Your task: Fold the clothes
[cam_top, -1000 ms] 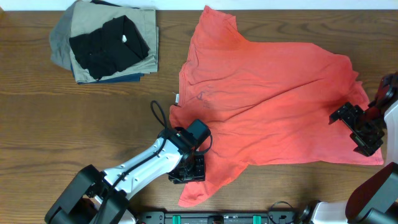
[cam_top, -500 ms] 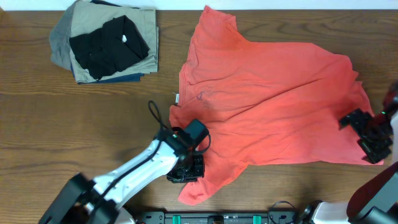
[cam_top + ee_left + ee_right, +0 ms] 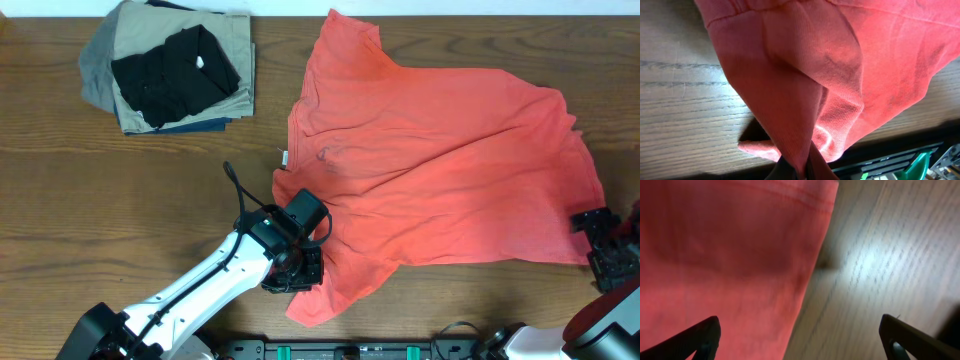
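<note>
The coral-red T-shirt, the clothes [image 3: 440, 160], lies spread and wrinkled across the middle and right of the table, with a white tag [image 3: 283, 157] at its left edge. My left gripper [image 3: 297, 272] is at the shirt's lower left flap. In the left wrist view it [image 3: 802, 170] is shut on a pinched ridge of the red fabric [image 3: 840, 60], which is lifted off the wood. My right gripper [image 3: 603, 250] stands open by the shirt's lower right corner. In the right wrist view its jaws [image 3: 802, 337] straddle the hem [image 3: 715, 245], with cloth on one side and bare wood on the other.
A stack of folded garments [image 3: 170, 75], black on khaki, grey and navy, sits at the back left. The table's front edge with a black rail [image 3: 890, 160] runs just beyond the left gripper. Bare wood [image 3: 100, 200] lies left of the shirt.
My left gripper closed on the shirt's lower flap and drew slightly left. My right gripper moved toward the lower right, to the shirt's edge near the corner, staying open.
</note>
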